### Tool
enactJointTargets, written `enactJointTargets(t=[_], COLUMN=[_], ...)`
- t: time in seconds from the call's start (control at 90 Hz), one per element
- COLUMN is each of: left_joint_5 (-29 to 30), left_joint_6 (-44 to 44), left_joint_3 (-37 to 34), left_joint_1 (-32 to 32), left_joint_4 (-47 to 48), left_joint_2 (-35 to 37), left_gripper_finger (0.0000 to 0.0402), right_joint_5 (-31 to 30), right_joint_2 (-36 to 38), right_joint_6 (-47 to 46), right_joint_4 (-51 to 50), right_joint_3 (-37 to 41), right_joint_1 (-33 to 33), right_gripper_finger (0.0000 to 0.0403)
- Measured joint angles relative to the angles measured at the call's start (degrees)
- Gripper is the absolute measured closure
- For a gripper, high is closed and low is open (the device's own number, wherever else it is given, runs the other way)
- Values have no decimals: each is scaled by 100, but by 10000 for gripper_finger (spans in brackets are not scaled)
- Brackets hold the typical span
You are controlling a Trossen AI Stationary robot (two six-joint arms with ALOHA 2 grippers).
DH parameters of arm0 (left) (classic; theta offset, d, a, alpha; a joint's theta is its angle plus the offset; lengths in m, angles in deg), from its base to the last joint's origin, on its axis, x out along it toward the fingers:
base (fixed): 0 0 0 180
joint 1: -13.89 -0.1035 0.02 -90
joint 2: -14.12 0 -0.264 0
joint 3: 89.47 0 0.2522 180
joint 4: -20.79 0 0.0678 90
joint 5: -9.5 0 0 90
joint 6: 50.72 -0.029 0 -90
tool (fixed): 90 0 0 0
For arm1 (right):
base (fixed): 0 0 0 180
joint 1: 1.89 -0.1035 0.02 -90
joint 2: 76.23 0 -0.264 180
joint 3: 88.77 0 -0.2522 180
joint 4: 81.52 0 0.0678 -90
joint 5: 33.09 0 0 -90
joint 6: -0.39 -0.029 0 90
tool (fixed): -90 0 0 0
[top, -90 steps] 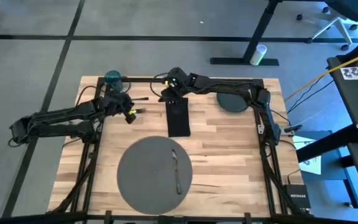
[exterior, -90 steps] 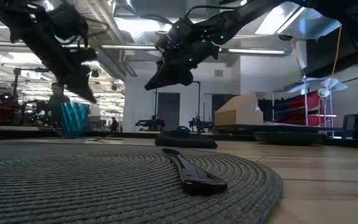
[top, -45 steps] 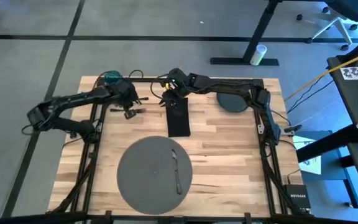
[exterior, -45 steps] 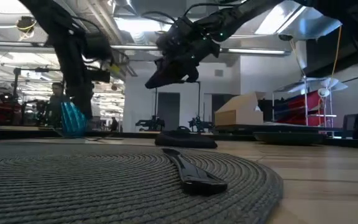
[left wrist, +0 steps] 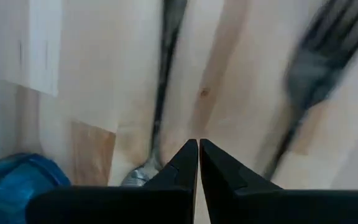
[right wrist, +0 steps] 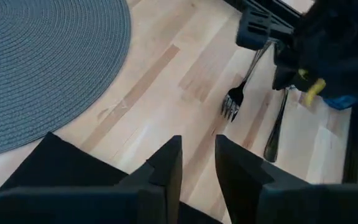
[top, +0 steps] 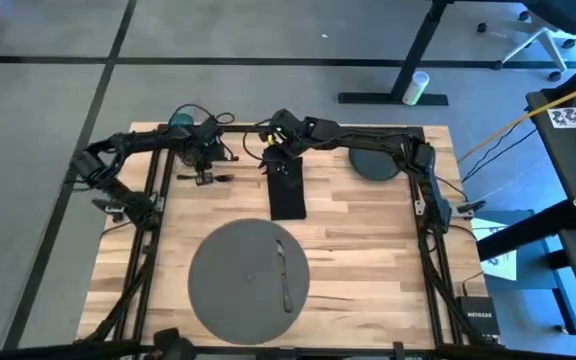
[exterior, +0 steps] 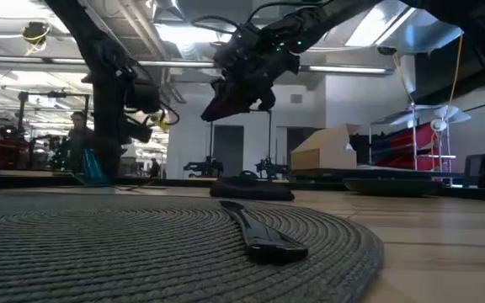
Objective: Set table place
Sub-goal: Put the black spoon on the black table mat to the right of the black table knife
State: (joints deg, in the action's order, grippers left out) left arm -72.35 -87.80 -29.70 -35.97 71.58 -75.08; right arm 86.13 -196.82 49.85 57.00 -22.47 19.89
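My left hand point(top: 206, 160) hangs over the far-left part of the surface point(top: 368, 260), near the 11 o'clock corner, its arm folded back along the left edge. Its fingers point(left wrist: 185, 163) are clenched tip to tip on nothing. My right hand point(top: 276, 150) reaches across from the right side to the far middle, at 12 o'clock, poised above the far end of the black napkin point(top: 286, 190); its fingers point(right wrist: 166, 163) stand slightly apart, released, holding nothing.

The grey mat point(top: 248, 275) lies at the near middle, 6 o'clock, with a utensil point(top: 283, 275) on its right half. The dark plate point(top: 376, 163) sits at the far right, about 1 o'clock. The teal cup point(top: 180, 119) stands at the far-left edge, just beyond my left hand.

Bare wood lies open across the whole near-right quarter; the far-left corner is crowded.

My left wrist view shows a fork point(left wrist: 319, 68) and a spoon point(left wrist: 160, 93) lying side by side on the wood just ahead of the fingertips, with the cup at the side. My right wrist view shows the same fork point(right wrist: 244, 87) and my left hand beyond it. The low view shows both hands raised clear of the surface.
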Motion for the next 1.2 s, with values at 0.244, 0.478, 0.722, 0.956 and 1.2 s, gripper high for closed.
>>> enactJointTargets(t=[0.244,0.478,0.722,0.956,1.2], left_joint_5=[0,15,76,250,499], left_joint_6=[-184,-400,-63,267,542], left_joint_3=[129,165,313,473,528], left_joint_1=[-157,-144,70,440,532], left_joint_4=[-300,-268,72,281,65], left_joint_2=[-328,-666,-729,-744,-753], left_gripper_finger=[402,402,401,401,401], right_joint_5=[2,11,41,41,46], right_joint_2=[0,0,0,0,0], right_joint_6=[40,56,58,60,62], right_joint_4=[-4,-92,-94,-143,-250], right_joint_3=[-2,-2,-2,0,-2], right_joint_1=[0,0,0,-2,-2], right_gripper_finger=[322,322,323,323,323])
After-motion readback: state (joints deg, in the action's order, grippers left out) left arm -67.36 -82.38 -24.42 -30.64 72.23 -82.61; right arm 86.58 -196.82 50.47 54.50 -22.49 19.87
